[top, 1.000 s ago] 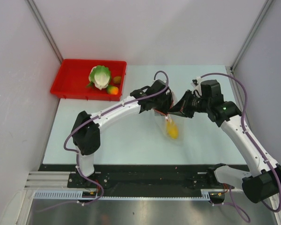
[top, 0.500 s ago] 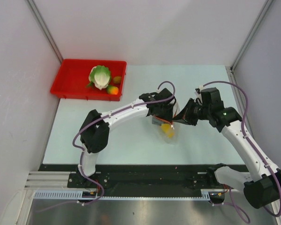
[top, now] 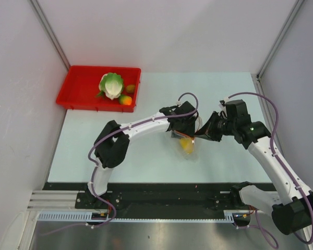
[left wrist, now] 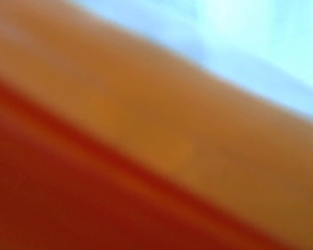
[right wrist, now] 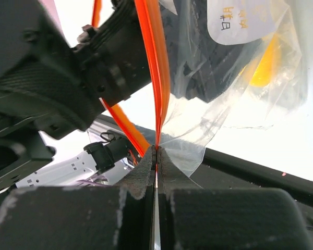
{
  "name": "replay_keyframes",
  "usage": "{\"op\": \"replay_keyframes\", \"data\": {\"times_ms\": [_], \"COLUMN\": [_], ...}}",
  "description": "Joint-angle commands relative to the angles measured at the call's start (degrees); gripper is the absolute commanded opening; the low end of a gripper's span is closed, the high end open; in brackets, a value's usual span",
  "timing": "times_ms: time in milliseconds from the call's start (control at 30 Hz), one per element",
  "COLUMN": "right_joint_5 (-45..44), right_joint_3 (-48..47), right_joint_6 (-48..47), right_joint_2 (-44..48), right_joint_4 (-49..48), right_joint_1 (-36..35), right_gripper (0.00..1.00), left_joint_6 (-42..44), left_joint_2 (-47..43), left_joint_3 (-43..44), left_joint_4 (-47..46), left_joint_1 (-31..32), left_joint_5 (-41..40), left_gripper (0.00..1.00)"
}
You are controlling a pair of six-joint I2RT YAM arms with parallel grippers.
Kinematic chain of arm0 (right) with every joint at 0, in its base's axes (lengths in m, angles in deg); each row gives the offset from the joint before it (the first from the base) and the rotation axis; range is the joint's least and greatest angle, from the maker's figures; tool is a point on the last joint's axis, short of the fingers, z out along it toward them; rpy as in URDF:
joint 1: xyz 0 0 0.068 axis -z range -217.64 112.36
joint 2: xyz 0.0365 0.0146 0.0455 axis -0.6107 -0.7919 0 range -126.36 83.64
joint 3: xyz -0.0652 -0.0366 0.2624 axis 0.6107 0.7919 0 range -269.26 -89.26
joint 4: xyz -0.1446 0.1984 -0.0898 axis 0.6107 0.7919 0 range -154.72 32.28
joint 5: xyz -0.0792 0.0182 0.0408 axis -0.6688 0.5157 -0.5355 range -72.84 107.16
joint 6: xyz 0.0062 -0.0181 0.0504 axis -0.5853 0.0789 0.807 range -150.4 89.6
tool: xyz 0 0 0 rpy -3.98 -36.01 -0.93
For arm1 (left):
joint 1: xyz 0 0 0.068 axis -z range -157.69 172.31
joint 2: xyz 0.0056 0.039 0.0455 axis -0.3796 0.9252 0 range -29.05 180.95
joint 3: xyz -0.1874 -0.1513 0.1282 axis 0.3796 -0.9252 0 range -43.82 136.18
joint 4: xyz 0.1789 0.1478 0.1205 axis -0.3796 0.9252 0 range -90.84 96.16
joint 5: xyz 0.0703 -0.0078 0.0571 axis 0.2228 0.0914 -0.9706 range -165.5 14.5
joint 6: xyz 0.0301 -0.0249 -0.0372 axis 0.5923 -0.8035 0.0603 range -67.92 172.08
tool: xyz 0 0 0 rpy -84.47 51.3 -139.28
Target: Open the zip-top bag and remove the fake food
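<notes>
The zip-top bag point(top: 191, 151) hangs clear and floppy over the middle of the table. My right gripper point(top: 199, 135) is shut on its red-orange zip strip point(right wrist: 157, 73); the strip and plastic point(right wrist: 235, 109) are pinched at my right gripper point(right wrist: 157, 149). A yellow piece of fake food point(top: 187, 145) sits inside the bag point(right wrist: 264, 65). My left gripper point(top: 181, 132) reaches into the bag's mouth, right above the yellow piece. Its fingers are hidden by the bag and arm. The left wrist view is only an orange and red blur point(left wrist: 146, 135).
A red tray point(top: 78, 88) stands at the table's back left. It holds green leafy lettuce point(top: 110, 83), an orange-red fruit point(top: 125, 100) and a small brown piece point(top: 130, 88). The black front rail point(top: 167, 190) runs along the near edge.
The left gripper has pushed down into the bag's mouth. The right gripper has sunk a little with the strip, and the bag has shifted slightly left.
</notes>
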Motion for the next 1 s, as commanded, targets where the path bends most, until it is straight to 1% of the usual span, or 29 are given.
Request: {"op": "replay_keyframes", "data": {"times_ms": [0,67,200,367,400,467,500,533,600,633,667,700,800,867,967], "right_joint_5": [0.16,0.34,0.69,0.08,-0.01,-0.54,-0.80,-0.98,-1.15,-1.33,-1.42,-1.50,-3.17,-5.10,-7.13], "right_joint_3": [-0.10,-0.19,-0.19,-0.10,-0.10,-0.10,-0.19,-0.11,-0.19,-0.11,-0.10,-0.19,-0.19,-0.11,-0.19], "right_joint_6": [-1.54,-1.81,-2.34,-3.92,-4.35,-5.50,-5.94,-6.38,-7.96,-8.48,-9.71,-10.42,-13.23,-14.55,-17.10], "right_joint_2": [1.60,1.69,1.43,0.99,0.90,0.64,0.55,0.29,0.02,-0.24,-0.24,-0.24,0.28,0.90,1.86], "right_joint_4": [0.57,0.83,0.74,1.62,1.71,2.24,2.41,2.76,3.38,3.47,3.56,3.73,4.95,5.40,5.84], "right_joint_1": [1.31,1.75,2.02,2.28,2.19,2.37,2.37,2.46,2.46,2.37,2.28,2.28,1.93,1.84,1.40], "right_gripper": [0.00,0.00,0.00,0.00,0.00,0.00,0.00,0.00,0.00,0.00,0.00,0.00,0.00,0.00,0.00], "left_joint_6": [1.05,1.22,1.31,1.57,1.92,2.28,3.06,3.42,4.91,5.26,6.05,6.41,7.55,7.90,7.73], "left_joint_2": [1.23,1.58,3.95,6.14,6.24,5.80,5.45,4.84,2.73,2.11,0.98,0.44,-1.84,-3.25,-5.53], "left_joint_3": [-0.11,-0.64,-0.29,-0.81,-0.82,-1.34,-1.60,-1.78,-2.83,-2.92,-2.49,-2.14,-0.73,0.15,0.94], "left_joint_4": [-2.44,-2.79,-1.92,-2.62,-2.79,-3.75,-4.11,-4.46,-6.04,-6.31,-6.05,-5.79,-5.17,-4.47,-4.73], "left_joint_1": [0.27,0.27,0.27,0.27,0.27,0.27,0.27,0.27,0.18,0.27,0.18,0.27,0.18,0.18,0.01], "left_joint_5": [-2.57,-3.45,-4.15,-3.80,-3.72,-3.19,-3.27,-3.19,-2.66,-2.40,-2.05,-1.78,-0.03,1.20,8.04], "left_gripper": [0.64,0.61,0.68,0.70,0.70,0.67,0.63,0.50,0.38,0.25,0.17,0.07,0.00,0.00,0.00]}}
